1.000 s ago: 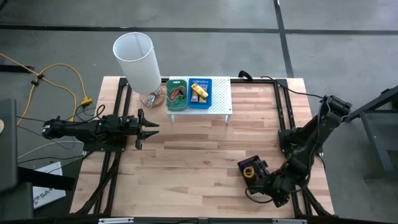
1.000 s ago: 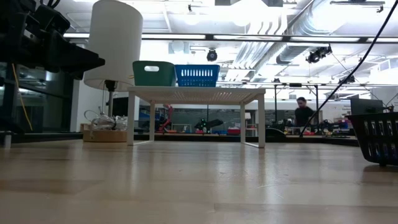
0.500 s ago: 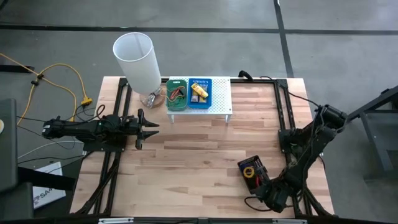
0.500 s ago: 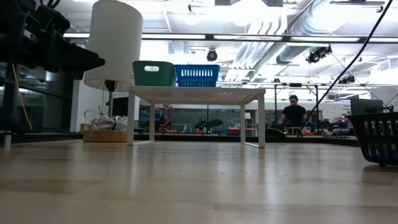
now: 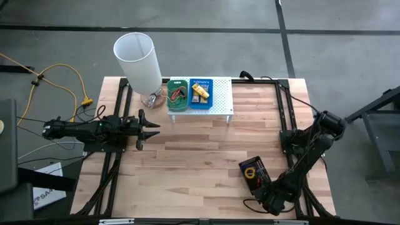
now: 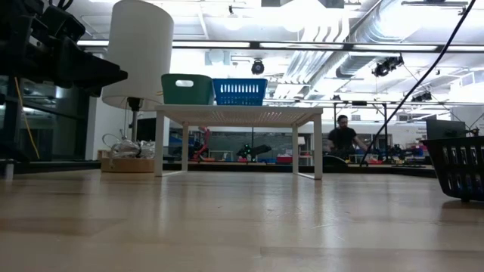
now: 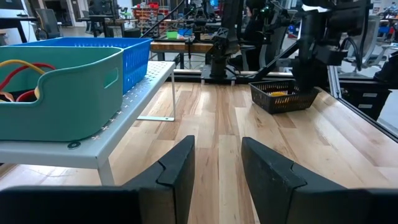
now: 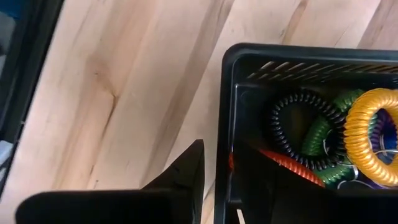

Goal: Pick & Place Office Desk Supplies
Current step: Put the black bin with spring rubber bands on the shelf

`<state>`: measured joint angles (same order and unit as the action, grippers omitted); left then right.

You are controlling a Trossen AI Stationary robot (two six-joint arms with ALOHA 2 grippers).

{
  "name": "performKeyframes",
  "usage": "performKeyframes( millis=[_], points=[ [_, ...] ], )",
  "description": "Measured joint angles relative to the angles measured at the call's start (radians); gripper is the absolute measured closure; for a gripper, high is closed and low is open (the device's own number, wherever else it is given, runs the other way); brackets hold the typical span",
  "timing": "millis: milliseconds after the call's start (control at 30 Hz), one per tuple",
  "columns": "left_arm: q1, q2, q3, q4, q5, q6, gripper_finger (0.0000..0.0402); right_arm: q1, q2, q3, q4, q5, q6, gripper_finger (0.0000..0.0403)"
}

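A black tray [image 5: 252, 170] stands on the table near the near right corner; it also shows in the low view [image 6: 455, 166]. It holds coiled rings: black, green, yellow-orange [image 8: 373, 134] and red. My right gripper [image 5: 267, 189] is open at the tray's near side. One finger [image 8: 186, 174] stands just outside the tray wall [image 8: 222, 143] with a strip of wood between; the other is hidden. A green tray [image 5: 177, 95] with red and yellow rings and a blue tray [image 5: 200, 92] with yellow-and-white blocks sit on the white shelf. My left gripper [image 5: 145, 129] waits open over the left side.
The white perforated shelf [image 5: 219, 103] stands on thin legs at the far middle, and the white cylindrical lamp [image 5: 139, 62] rises at its left. Black frame rails [image 5: 284, 119] run along both table sides. Bare wood lies between the arms. A person [image 6: 342, 137] moves in the room behind.
My right arm has drawn back toward the table's near edge and its elbow has dropped; the gripper has come down to the black tray, which has stayed in place. The person in the room behind has walked leftward.
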<state>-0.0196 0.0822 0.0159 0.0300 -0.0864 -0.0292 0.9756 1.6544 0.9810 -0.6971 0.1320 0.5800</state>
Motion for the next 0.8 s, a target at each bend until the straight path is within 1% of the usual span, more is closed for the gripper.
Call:
performKeyframes(
  millis=[400,800],
  points=[
    [0.0,0.0,0.0,0.0,0.0,0.0,0.0275,0.0,0.08,0.0,0.002,-0.03,0.0,0.033],
    [0.0,0.0,0.0,0.0,0.0,0.0,0.0275,0.0,0.085,0.0,0.002,-0.035,0.0,0.0331]
  ],
)
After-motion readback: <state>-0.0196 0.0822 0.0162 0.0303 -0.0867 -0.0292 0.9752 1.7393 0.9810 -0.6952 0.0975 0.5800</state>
